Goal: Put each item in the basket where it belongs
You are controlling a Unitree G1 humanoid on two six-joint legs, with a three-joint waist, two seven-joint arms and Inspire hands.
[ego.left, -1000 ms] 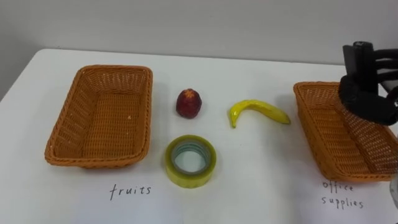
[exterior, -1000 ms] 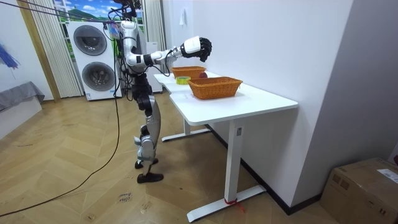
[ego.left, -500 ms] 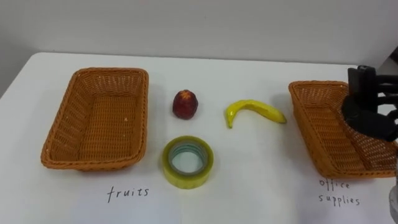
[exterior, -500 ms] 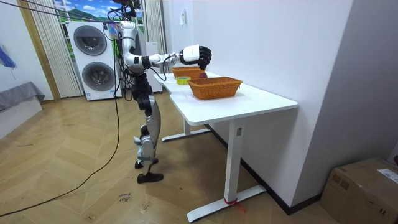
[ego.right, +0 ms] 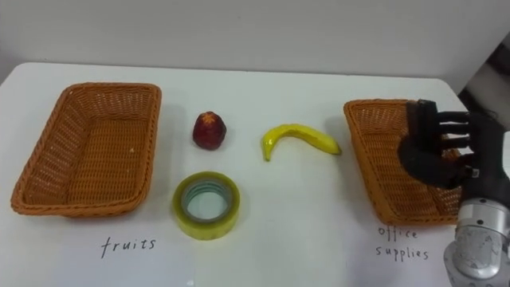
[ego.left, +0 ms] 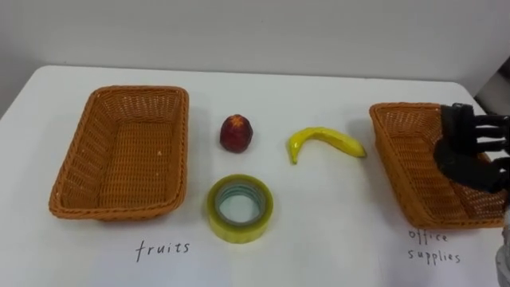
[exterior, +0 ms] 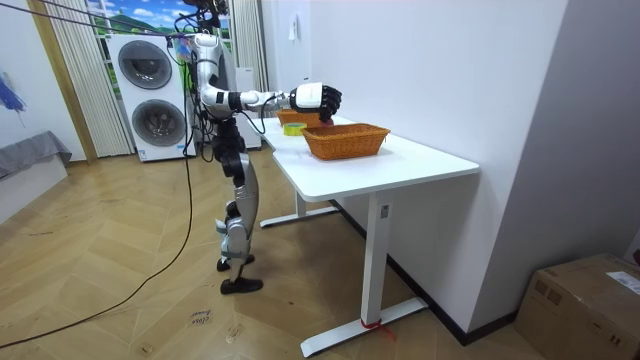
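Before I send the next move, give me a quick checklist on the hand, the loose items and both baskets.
1. Right hand holds nothing, fingers nearly closed, over the office supplies basket: ok.
2. Tape roll lies free on the table, nothing touching it: ok.
3. Apple and banana lie apart on the table, not yet sorted: not ok.
4. Fruits basket is empty, with room for both: ok.
5. Office supplies basket floor is partly hidden behind the hand: cannot tell.

Bright, even light — faint, soft shadows lie under the tape roll (ego.left: 243,229) on the table (ego.left: 335,215).
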